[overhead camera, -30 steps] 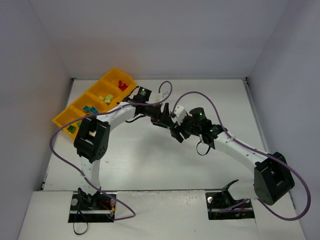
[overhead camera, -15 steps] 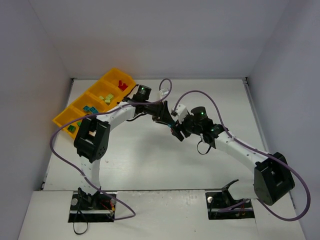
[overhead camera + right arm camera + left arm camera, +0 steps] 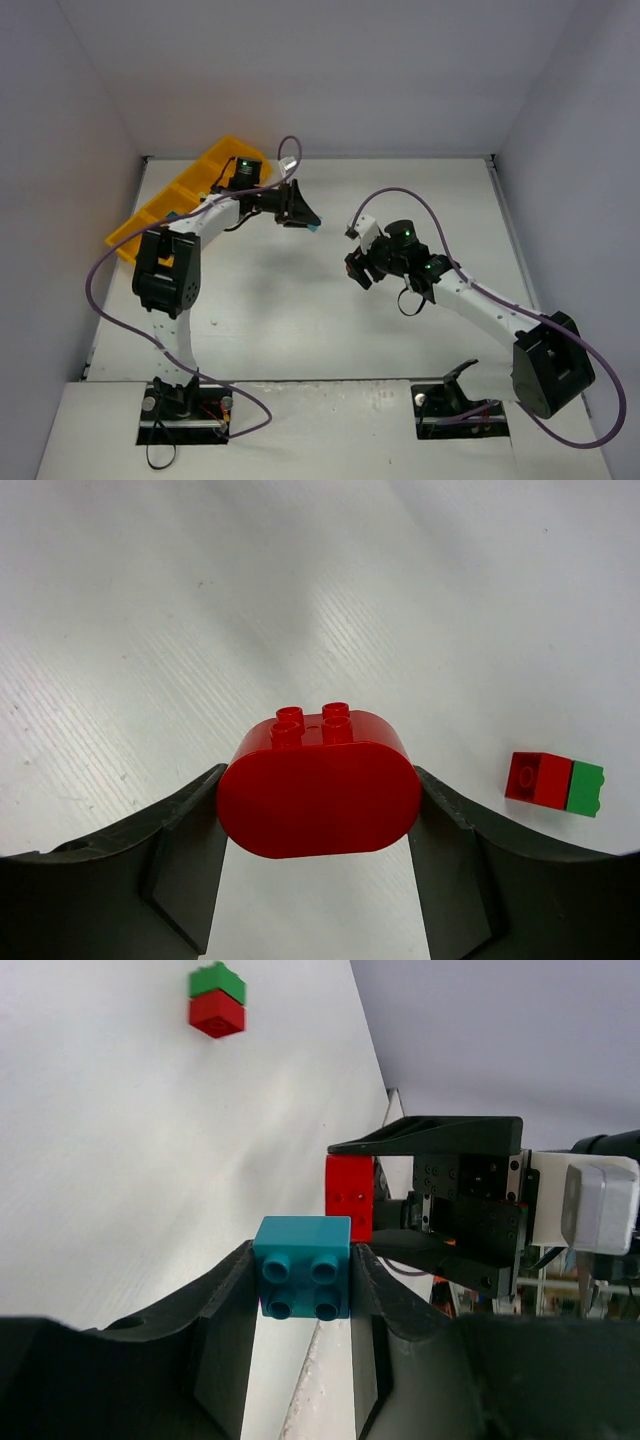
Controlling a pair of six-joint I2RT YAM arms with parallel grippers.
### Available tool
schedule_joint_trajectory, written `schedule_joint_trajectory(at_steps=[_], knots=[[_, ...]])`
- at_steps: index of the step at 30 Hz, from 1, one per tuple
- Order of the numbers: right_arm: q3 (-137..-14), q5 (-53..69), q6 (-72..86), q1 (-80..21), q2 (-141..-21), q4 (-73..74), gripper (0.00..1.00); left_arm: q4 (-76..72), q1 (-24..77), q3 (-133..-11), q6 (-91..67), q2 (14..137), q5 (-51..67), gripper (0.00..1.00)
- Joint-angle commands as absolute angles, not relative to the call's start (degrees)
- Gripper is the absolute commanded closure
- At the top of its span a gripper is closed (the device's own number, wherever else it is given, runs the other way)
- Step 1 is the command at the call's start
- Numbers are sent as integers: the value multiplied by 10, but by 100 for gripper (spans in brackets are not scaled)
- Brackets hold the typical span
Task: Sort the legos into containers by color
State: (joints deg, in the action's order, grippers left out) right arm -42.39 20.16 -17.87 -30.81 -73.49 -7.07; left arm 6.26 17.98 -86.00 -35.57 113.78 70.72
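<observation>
Plain enclosure: pale grey walls [image 3: 320,70] close in the table [image 3: 280,320] on the left, the far side and the right. The table top is white and matt, with fine streaks and a few dark specks showing in the right wrist view. A lighter board [image 3: 320,430] runs along the near edge, where both arms are bolted down. The orange-yellow tray [image 3: 215,160] sits slantwise in the far left corner, close to the left wall. The left arm crosses over it, so its contents cannot be made out. The left gripper [image 3: 308,222] is raised over the table just right of the tray, jaws closed on a teal brick [image 3: 301,1280], studs facing the wrist camera. The right gripper [image 3: 358,272] hangs over the middle of the table, well apart from the left one, clamped on a red half-round brick [image 3: 318,800] with four studs up. One red-and-green stacked pair [image 3: 555,783] lies loose on its side on the bare white surface, near the right gripper. Purple cables [image 3: 398,190] loop above both arms.
</observation>
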Motion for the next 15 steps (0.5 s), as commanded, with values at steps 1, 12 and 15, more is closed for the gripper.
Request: schedule_joint_trajectory(at_steps=[1,12,15], knots=[[-432,191,-172,-308,-713,-92,92,76,140,-879,-325,1072,725,100],[-459,202,-165,-308,-709,-76,92,322,-50,-914,-238,952,274,100],[-461,212,-163,-308,-707,-76,92,344,-83,-929,-237,951,149,100]])
